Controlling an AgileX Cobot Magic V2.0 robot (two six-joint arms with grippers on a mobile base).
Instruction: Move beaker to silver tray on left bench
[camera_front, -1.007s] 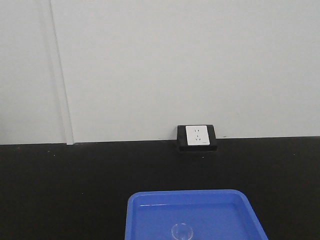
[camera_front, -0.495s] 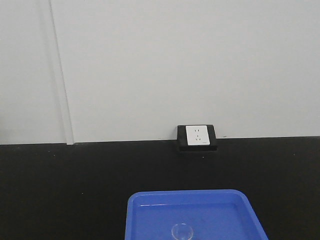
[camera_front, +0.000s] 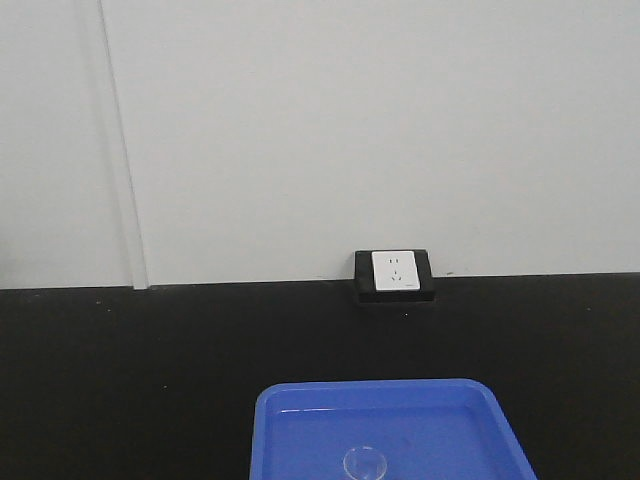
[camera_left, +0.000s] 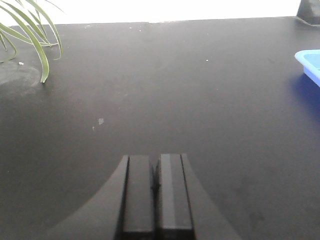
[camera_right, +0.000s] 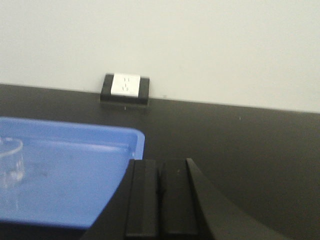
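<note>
A small clear glass beaker (camera_front: 364, 464) stands inside a bright blue tray (camera_front: 300, 420) at the bottom of the front view. The right wrist view catches the beaker (camera_right: 10, 160) at its left edge. My right gripper (camera_right: 160, 172) is shut and empty, hovering just right of the blue tray's corner. Over bare black bench, my left gripper (camera_left: 156, 162) is shut with nothing in it, well left of the blue tray. The silver tray is out of view.
A white wall socket (camera_front: 393, 272) in a black housing sits against the wall behind the blue tray (camera_right: 75, 170). Green plant leaves (camera_left: 30, 35) hang at the far left in the left wrist view. Black bench (camera_left: 175, 90) stretches across.
</note>
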